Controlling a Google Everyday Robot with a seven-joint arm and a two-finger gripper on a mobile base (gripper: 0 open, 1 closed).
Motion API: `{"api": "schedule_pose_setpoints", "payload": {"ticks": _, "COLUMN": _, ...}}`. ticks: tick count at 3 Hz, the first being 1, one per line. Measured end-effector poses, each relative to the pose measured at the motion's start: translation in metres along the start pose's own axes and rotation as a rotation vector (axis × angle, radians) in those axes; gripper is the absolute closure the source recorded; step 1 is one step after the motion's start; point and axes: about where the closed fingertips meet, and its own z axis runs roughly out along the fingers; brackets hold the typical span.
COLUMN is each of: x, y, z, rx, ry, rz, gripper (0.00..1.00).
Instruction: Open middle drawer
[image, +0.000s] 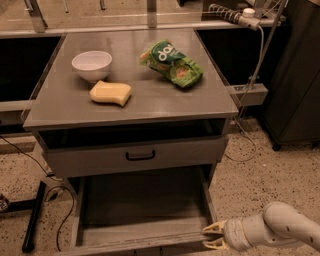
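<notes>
My gripper (213, 236) is low in the right foreground of the camera view, at the end of my pale arm (280, 230), pointing left. The jaws stand a little way apart. They hold nothing, and the upper fingertip (212, 229) is right at the front right corner of the pulled-out bottom drawer (142, 212); I cannot tell whether it touches.

The middle drawer (90, 161) is up and to the left of my gripper, directly above the bottom drawer and well apart from my fingers. Its small black handle (140, 156) sits mid-front, with a dark gap above it under the grey tabletop (150, 107).

On the tabletop are a white bowl (92, 64), a yellow sponge (110, 93) just in front of it, and a green snack bag (172, 64) to the right. The floor (260, 175) is speckled, with a dark cabinet (295, 75) at far right and a cable (256, 70) hanging beside it.
</notes>
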Motion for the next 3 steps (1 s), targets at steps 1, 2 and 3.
{"api": "schedule_pose_setpoints", "payload": {"ticks": 1, "x": 0.0, "y": 0.0, "z": 0.0, "rx": 0.0, "ry": 0.0, "rz": 0.0, "gripper": 0.12}}
{"api": "schedule_pose_setpoints", "payload": {"ticks": 2, "x": 0.0, "y": 0.0, "z": 0.0, "rx": 0.0, "ry": 0.0, "rz": 0.0, "gripper": 0.0}}
{"api": "schedule_pose_setpoints", "payload": {"ticks": 3, "x": 0.0, "y": 0.0, "z": 0.0001, "rx": 0.0, "ry": 0.0, "rz": 0.0, "gripper": 0.0}}
